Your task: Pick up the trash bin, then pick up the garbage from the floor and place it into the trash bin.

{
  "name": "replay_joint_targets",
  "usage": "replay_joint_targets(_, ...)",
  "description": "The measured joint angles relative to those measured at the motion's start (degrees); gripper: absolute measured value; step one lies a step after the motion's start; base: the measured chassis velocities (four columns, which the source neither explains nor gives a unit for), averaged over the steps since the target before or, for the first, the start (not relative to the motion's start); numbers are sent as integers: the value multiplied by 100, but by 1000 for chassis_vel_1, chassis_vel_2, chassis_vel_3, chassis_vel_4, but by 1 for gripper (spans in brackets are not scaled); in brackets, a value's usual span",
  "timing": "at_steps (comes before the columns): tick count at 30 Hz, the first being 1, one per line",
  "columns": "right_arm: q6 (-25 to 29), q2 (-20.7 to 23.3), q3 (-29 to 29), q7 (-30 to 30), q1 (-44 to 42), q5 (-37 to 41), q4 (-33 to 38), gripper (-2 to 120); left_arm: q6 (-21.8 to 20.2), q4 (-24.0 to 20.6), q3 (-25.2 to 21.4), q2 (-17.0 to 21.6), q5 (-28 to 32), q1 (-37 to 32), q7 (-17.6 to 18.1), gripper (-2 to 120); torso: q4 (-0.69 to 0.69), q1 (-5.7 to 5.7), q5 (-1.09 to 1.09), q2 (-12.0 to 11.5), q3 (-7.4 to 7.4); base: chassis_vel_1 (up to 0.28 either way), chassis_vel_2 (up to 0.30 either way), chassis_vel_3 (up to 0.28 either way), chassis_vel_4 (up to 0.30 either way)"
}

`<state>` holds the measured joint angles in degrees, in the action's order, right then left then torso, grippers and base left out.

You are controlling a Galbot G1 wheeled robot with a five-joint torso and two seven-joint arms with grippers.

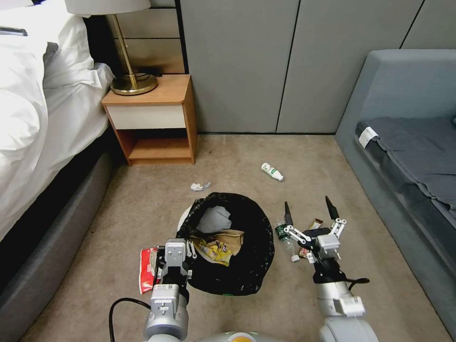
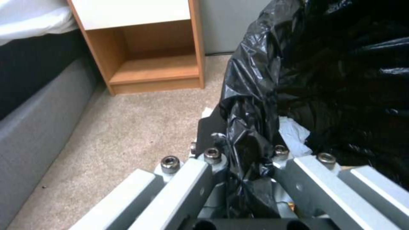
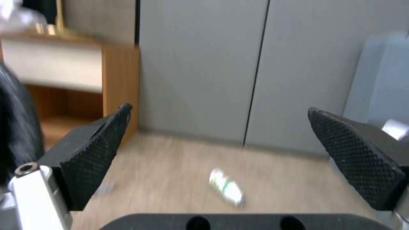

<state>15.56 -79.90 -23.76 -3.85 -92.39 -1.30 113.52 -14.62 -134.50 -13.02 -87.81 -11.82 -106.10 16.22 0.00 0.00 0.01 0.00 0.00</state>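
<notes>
Left end effector pinches the black-lined round white trash bin rim; liner slip risks spilling, while the right end effector hovers spread.

you have the trash bin, black bag over its rim, holding a brown paper bag, yellow wrapper and tissue. on the carpet: a bottle, a tissue, a red-white packet.

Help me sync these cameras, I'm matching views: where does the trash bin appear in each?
Head view: trash bin low centre, left gripper clamping its rim.
Left wrist view: its black liner pinched between the fingers.
Right wrist view: dark liner beside the nightstand.
Shared landmark: the wooden nightstand.
</notes>
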Motion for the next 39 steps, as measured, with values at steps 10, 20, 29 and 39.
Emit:
replay_joint_targets(10,-1620,263,236,242,830,610,-933,100,-9,-3,-42,8,2,-7,-5,2,1,0,-1,0,0,0,0,0,0)
replay_joint_targets(20,-2146,371,305,731,1683,793,-2583,100,-18,96,-50,-22,9,28,-17,2,1,0,-1,0,1,0,0,0,0)
replay_joint_targets(29,-2074,343,276,891,2341,782,-3756,100,-21,106,-57,-63,-41,-7,-19,2,0,0,-1,0,1,0,0,0,0)
replay_joint_targets(39,-1784,216,243,1088,2784,771,-4774,100,-12,43,-46,-72,-143,-115,-20,2,1,0,-1,0,1,0,0,0,0)
